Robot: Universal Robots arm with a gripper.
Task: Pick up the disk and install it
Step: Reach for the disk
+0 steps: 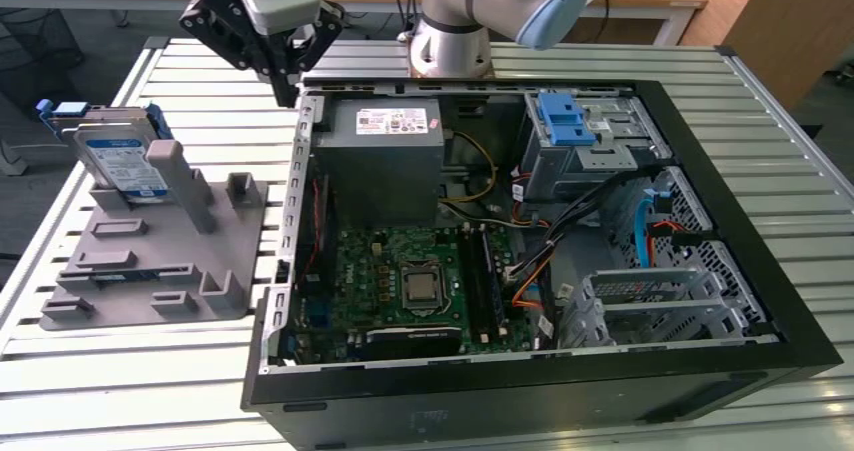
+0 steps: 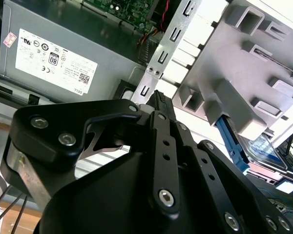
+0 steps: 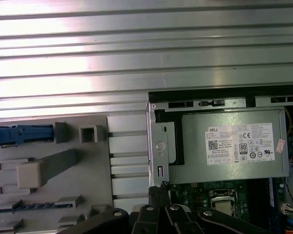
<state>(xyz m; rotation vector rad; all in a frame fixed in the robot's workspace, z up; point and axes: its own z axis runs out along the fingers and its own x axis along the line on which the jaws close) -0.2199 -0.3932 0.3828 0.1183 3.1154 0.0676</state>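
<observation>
Far on the exterior view's left, the disk (image 1: 118, 161) stands on edge in the grey holder (image 1: 147, 271) on the slatted tabletop (image 1: 120, 371) (blue rails peeking out up top). Across to the tool (image 1: 283, 93): fingers pinched together, gripping nothing, hanging over the wall of the open case (image 1: 534, 396), apart from the disk. Further right sits the power supply (image 1: 380, 161), then the drive cage (image 1: 587, 151).
</observation>
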